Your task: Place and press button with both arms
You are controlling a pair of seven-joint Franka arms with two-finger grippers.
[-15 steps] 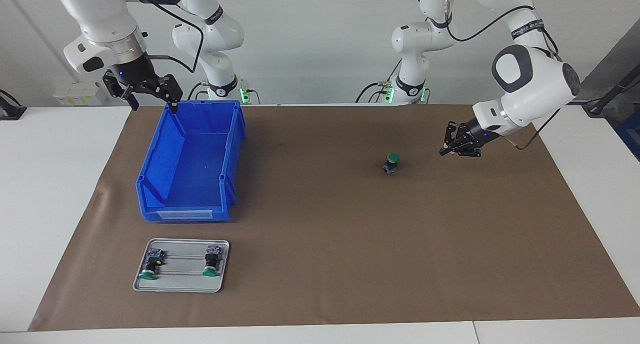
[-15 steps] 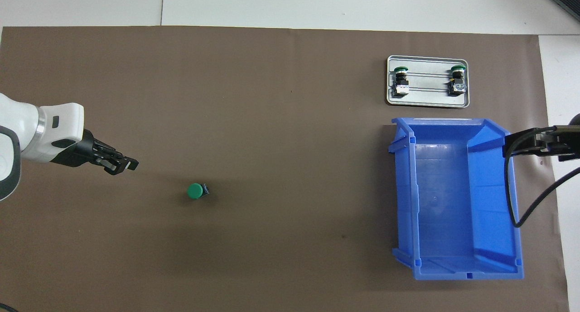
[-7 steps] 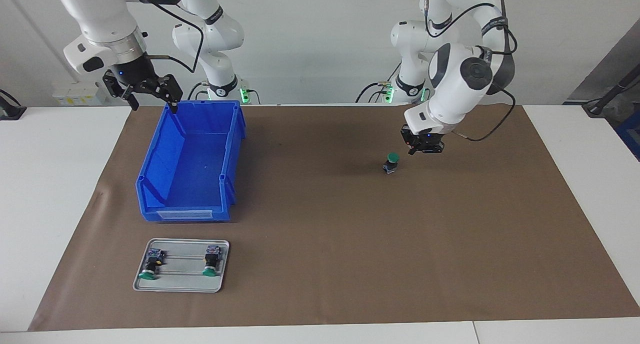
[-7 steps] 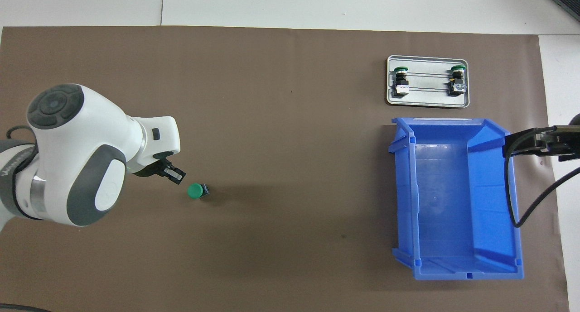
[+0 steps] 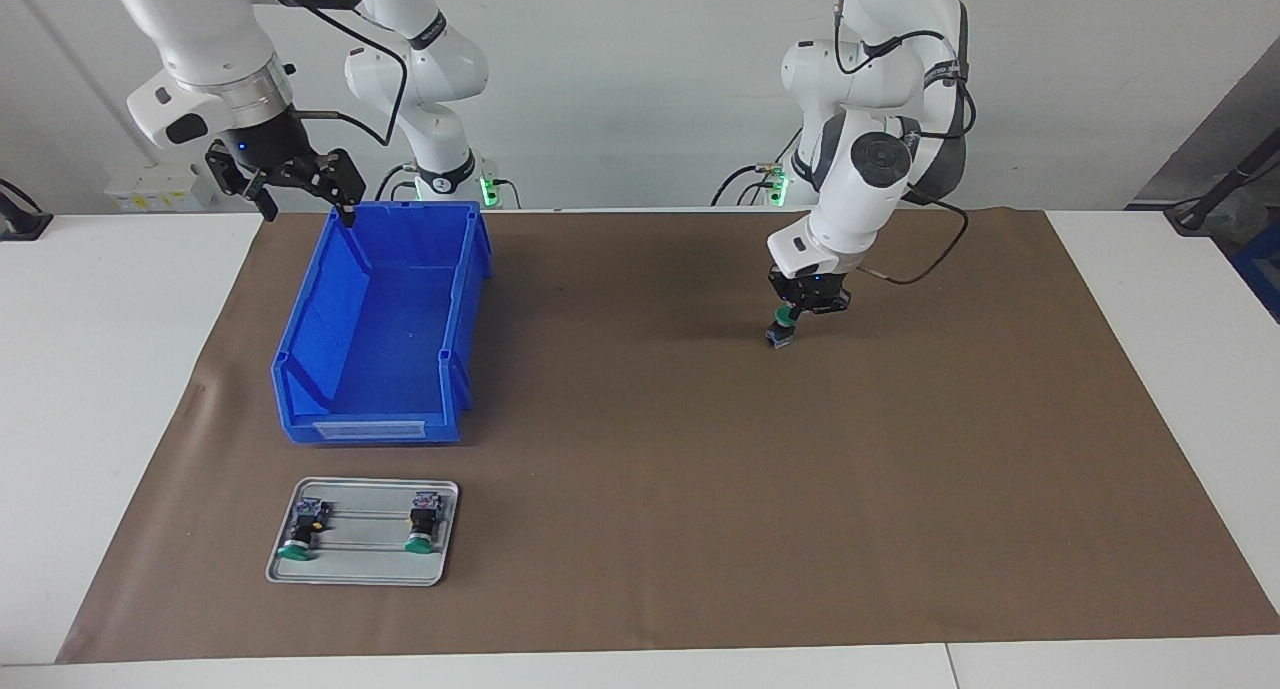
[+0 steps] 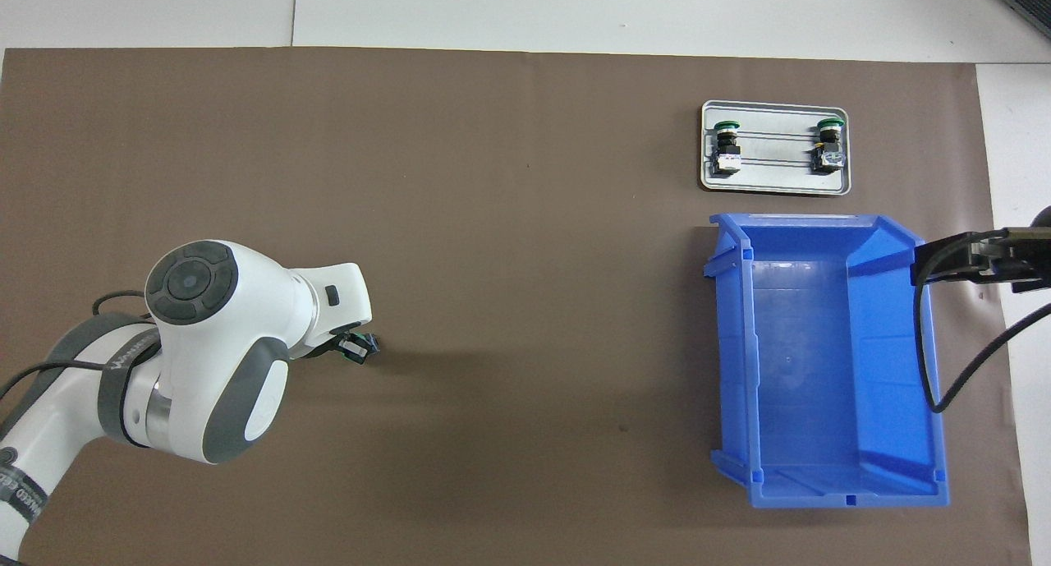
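The table is seen from two high, distant cameras set half a turn apart. In the facing view, the table is looked at from across it, with both arm bases lined up along the top edge. In the overhead view, it is looked steeply down upon from the robots' end. The brown mat (image 5: 640,489), the blue bin (image 6: 829,361) and the grey tray (image 5: 362,549) are shared by both.
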